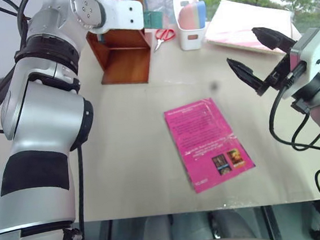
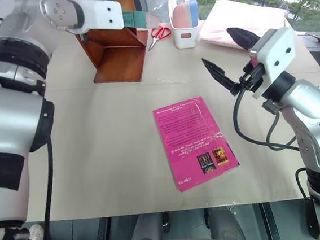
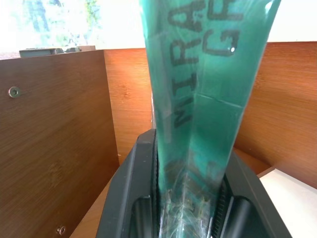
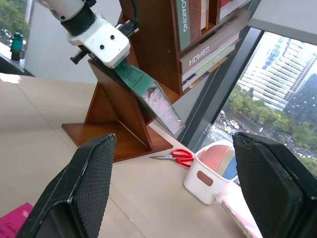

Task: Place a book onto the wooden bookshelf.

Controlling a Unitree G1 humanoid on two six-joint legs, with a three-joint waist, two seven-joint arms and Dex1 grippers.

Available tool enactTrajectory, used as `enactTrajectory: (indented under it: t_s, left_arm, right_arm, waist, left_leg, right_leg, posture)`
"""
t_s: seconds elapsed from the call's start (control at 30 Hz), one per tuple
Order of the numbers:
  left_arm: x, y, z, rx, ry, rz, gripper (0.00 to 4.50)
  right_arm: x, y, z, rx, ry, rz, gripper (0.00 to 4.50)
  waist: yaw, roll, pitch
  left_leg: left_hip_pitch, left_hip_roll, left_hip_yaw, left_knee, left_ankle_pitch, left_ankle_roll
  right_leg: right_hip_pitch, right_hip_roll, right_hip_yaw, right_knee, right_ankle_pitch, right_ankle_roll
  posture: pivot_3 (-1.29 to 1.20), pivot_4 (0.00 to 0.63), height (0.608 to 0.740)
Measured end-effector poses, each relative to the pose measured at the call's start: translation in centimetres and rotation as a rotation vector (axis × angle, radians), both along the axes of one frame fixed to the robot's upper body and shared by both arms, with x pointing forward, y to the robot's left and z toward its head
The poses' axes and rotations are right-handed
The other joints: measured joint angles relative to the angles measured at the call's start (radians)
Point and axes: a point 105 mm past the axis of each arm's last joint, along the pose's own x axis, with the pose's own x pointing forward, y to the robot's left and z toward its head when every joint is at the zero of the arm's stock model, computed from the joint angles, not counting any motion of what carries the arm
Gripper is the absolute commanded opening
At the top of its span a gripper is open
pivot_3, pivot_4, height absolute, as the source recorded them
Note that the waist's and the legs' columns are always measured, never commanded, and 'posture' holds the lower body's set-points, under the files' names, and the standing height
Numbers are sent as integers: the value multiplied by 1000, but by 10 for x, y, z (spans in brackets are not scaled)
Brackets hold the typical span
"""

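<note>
— Where is the book seen?

— It is between the two black fingers of the left gripper, which are opening to loosen their hold on its lower edge. The teal cover with dark lettering rises from the fingers, and the book is held tilted inside the wooden bookshelf, between its reddish-brown panels. Whether its far end already touches a panel cannot be told, as the arm covers that part from the head views.

— And the other tool?

— The right gripper is raised above the table, near its right side, with its fingers spread wide apart; nothing is held between them.

— What else is laid out?

— A magenta-pink book lies flat near the middle of the table, well apart from the bookshelf. A white box with pink and blue contents stands at the far edge, red-handled scissors lie between it and the bookshelf, and a pale pink folder stack is seen just beside the box, on the right.
</note>
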Motion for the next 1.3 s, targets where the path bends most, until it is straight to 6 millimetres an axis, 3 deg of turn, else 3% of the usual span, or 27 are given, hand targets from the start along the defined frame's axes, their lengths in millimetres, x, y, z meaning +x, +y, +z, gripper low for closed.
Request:
enactTrajectory:
  t_s: [0.07, 0.23, 0.4, 0.5, 0.6, 0.7, 0.87, 0.9, 0.97, 1.1, 1.17, 1.2, 1.3]
  left_arm:
    - [1, 2, 0, -8, -2, 19, 1884]
    - [0, 14, 2, -40, -15, 52, 3851]
    - [-6, 18, 12, -123, -24, -10, 3851]
    - [-21, -3, 30, -263, -34, -206, 3851]
    - [-46, -31, 30, -465, 46, -480, 3851]
    - [-84, -47, -10, -711, 246, -710, 3899]
    - [-120, -60, -75, -1207, 493, -712, 3899]
    - [-121, -62, -79, -1232, 507, -704, 3899]
    - [-127, -57, -86, -1393, 519, -666, 4400]
    - [-141, -19, -168, -1501, 607, -358, 4452]
    - [-151, -3, -192, -1501, 645, -268, 4452]
    - [-162, 20, -209, -1471, 656, -180, 4452]
    - [-172, 40, -207, -1431, 630, -150, 4452]
  right_arm:
    - [-2, 2, 3, 11, -7, 10, 3870]
    - [-3, 4, 4, 29, 2, 35, 3870]
    - [-4, 7, 3, 30, 19, 65, 3870]
    - [-5, 6, 3, 19, 25, 80, 3870]
    - [-5, 5, 0, -7, 46, 94, 3870]
    - [-3, -2, -12, -42, 103, 99, 4460]
    - [0, -12, -36, -64, 208, 96, 4460]
    - [0, -13, -38, -64, 215, 97, 4460]
    - [-3, -15, -50, -99, 253, 104, 4500]
    - [-19, -43, -106, -186, 463, 77, 4500]
    - [-27, -57, -119, -192, 521, 51, 4500]
    - [-37, -76, -129, -192, 571, 2, 4500]
    - [-50, -95, -132, -212, 591, -41, 4500]
  waist:
    - [0, 0, 0]
    - [4, 0, 0]
    - [8, 0, 0]
    - [11, 0, 0]
    - [11, 2, -1]
    - [0, 3, -2]
    - [-2, 3, -2]
    - [-1, 2, -1]
    - [2, 2, -2]
    - [0, 2, -1]
    - [0, 2, -1]
    - [0, 1, -1]
    - [2, 1, -2]
  left_leg:
    - [0, 0, 0, 0, 0, 0]
    - [-2, 0, 0, 0, 0, 0]
    - [-3, 0, 0, 0, 0, 0]
    - [-3, 0, 0, 0, 0, 0]
    - [-2, 2, 0, 1, 0, 0]
    - [-1, 4, 0, 4, 1, -1]
    - [-1, 6, -3, 13, 1, -2]
    - [-1, 6, -4, 16, 1, -1]
    - [1, 5, -4, 17, -1, 2]
    - [17, 4, -3, 17, -4, 6]
    - [17, 4, -3, 17, -4, 6]
    - [17, 4, -3, 17, -4, 6]
    - [17, 4, -3, 17, -4, 6]
  right_leg:
    - [0, 0, 0, 0, 0, 0]
    - [-1, 0, 0, -1, 0, 0]
    - [-2, 0, 0, -1, 0, 0]
    - [-2, 0, -1, -1, 0, 0]
    - [-1, -1, -1, 0, 0, 0]
    - [2, 0, -2, 1, 0, 0]
    - [2, 3, -3, 10, 0, 0]
    - [2, 4, -3, 13, 0, 0]
    - [4, 3, -3, 14, 0, 0]
    - [20, 2, -3, 12, -1, -1]
    - [20, 2, -3, 13, -1, -1]
    - [20, 2, -3, 13, 0, -1]
    - [20, 1, -3, 13, -1, -1]
  posture:
    - [0, 150, 740]
    - [0, 150, 740]
    - [0, 150, 740]
    - [0, 150, 740]
    - [0, 150, 740]
    - [0, 150, 740]
    - [0, 150, 740]
    - [0, 150, 740]
    - [0, 150, 740]
    - [0, 150, 740]
    - [0, 150, 740]
    - [0, 150, 740]
    - [0, 150, 740]
